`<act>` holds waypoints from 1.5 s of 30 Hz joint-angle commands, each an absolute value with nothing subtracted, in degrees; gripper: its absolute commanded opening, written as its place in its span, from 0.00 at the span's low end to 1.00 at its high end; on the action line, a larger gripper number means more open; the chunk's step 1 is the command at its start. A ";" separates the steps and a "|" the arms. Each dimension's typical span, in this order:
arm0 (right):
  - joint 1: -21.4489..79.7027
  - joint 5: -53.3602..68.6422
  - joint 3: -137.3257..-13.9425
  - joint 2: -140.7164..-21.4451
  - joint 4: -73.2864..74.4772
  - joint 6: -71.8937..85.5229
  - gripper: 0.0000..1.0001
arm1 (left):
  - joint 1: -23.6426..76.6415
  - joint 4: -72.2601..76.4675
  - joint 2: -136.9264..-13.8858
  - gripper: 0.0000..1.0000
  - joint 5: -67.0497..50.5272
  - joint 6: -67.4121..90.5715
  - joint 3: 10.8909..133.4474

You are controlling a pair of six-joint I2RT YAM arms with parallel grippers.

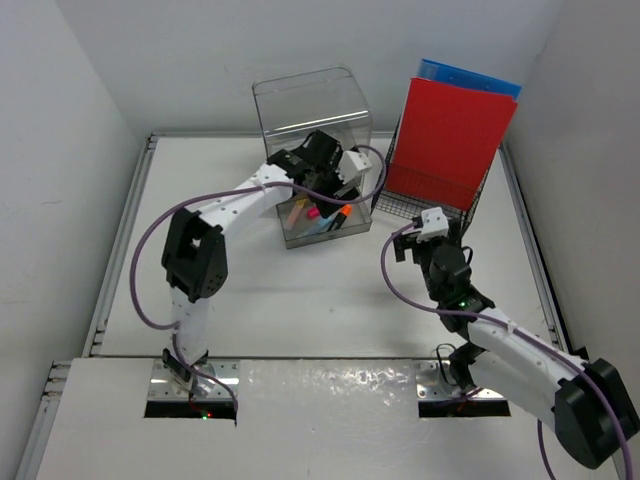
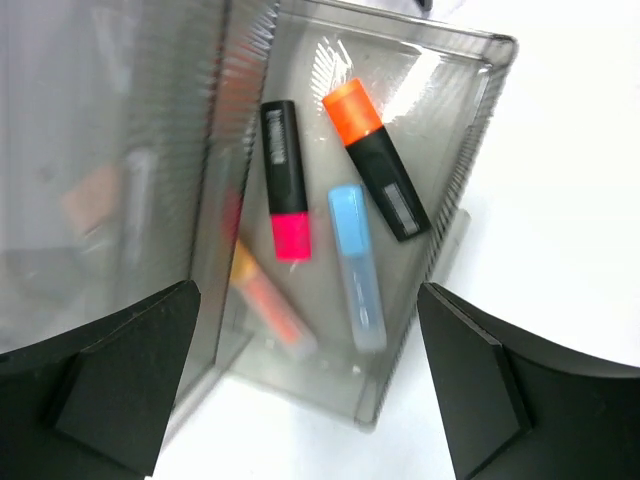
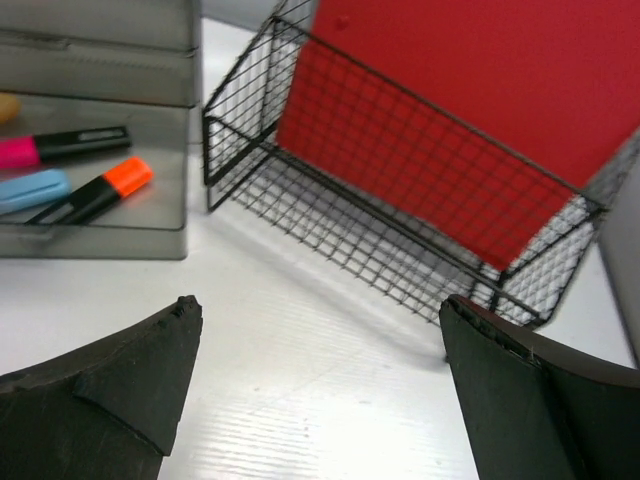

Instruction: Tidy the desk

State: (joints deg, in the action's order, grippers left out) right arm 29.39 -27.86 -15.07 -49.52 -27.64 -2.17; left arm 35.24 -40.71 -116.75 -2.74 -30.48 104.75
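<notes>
The desk is a large white tabletop with grey rails. A clear plastic drawer box stands at the back, its drawer pulled out. In the drawer lie a pink highlighter, an orange one, a blue one and a yellow-orange one. My left gripper hangs open and empty above the drawer's front end. My right gripper is open and empty above the bare desk, just in front of the black wire rack.
The wire rack stands at the back right and holds a red folder with a blue folder behind it. The open drawer also shows in the right wrist view, left of the rack. White walls stand on three sides.
</notes>
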 commanded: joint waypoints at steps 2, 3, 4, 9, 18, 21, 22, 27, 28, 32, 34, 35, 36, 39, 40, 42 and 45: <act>29.44 -19.54 -18.28 -51.94 -29.53 -0.35 0.99 | 34.89 -46.74 -106.80 0.89 -7.37 -28.91 106.70; 29.36 -18.12 -18.37 -53.51 -29.88 1.65 0.97 | 34.89 -47.98 -105.22 0.89 -9.99 -29.00 107.31; 29.44 -16.71 -18.46 -54.40 -30.49 2.28 0.90 | 34.89 -50.34 -104.60 0.89 -11.06 -28.92 108.88; 29.36 -10.99 -19.25 -63.44 -36.37 10.45 0.00 | 34.11 -52.82 -101.78 0.89 -12.49 -26.37 115.30; 30.06 -5.80 -23.02 -86.82 -51.85 22.32 0.00 | 19.97 -45.80 -106.16 0.96 -2.92 -20.83 127.62; 31.28 -6.06 -26.88 -93.32 -52.56 22.76 0.00 | 18.73 -41.41 -108.89 0.96 2.81 -22.23 126.92; 31.55 -6.33 -27.59 -96.47 -53.52 23.29 0.00 | 18.63 -41.05 -110.29 0.96 3.25 -22.58 127.18; 32.25 -8.26 -30.14 -105.02 -63.96 25.93 0.00 | 18.63 -37.18 -112.85 0.96 3.95 -22.32 127.44; 32.43 -8.61 -30.84 -106.16 -64.77 26.19 0.00 | 18.55 -37.18 -114.07 0.96 4.48 -22.41 128.14; 33.13 -10.37 -36.10 -112.48 -66.97 25.93 0.00 | 18.63 -37.79 -115.58 0.96 4.05 -23.20 127.80; 33.13 -9.85 -37.78 -113.81 -66.88 26.71 0.00 | 18.63 -37.71 -115.23 0.96 3.26 -23.64 126.22; 33.22 -9.84 -39.01 -114.69 -67.84 26.11 0.00 | 18.63 -37.18 -114.88 0.95 3.25 -24.34 125.60; 33.31 -9.76 -39.55 -115.05 -68.63 25.76 0.00 | 18.63 -37.09 -114.79 0.95 3.25 -24.61 125.16; 33.31 -10.46 -41.74 -116.27 -69.26 25.14 0.00 | 18.63 -37.09 -114.87 0.95 3.43 -25.84 124.10; 33.31 -10.55 -42.71 -116.71 -68.56 25.22 0.00 | 18.63 -37.09 -114.96 0.95 3.43 -26.01 123.75; 33.31 -10.64 -45.43 -118.55 -66.46 27.41 0.00 | 18.63 -37.35 -114.87 0.95 3.25 -26.89 123.31; 33.22 -10.02 -48.95 -121.54 -65.57 31.62 0.00 | 18.54 -37.27 -114.35 0.94 2.90 -27.68 122.26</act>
State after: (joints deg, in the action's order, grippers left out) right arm 33.12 -9.85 -45.04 -119.33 -62.52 26.89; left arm 18.63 -31.48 -113.67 2.52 -25.15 124.92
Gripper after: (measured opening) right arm 0.001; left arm 0.946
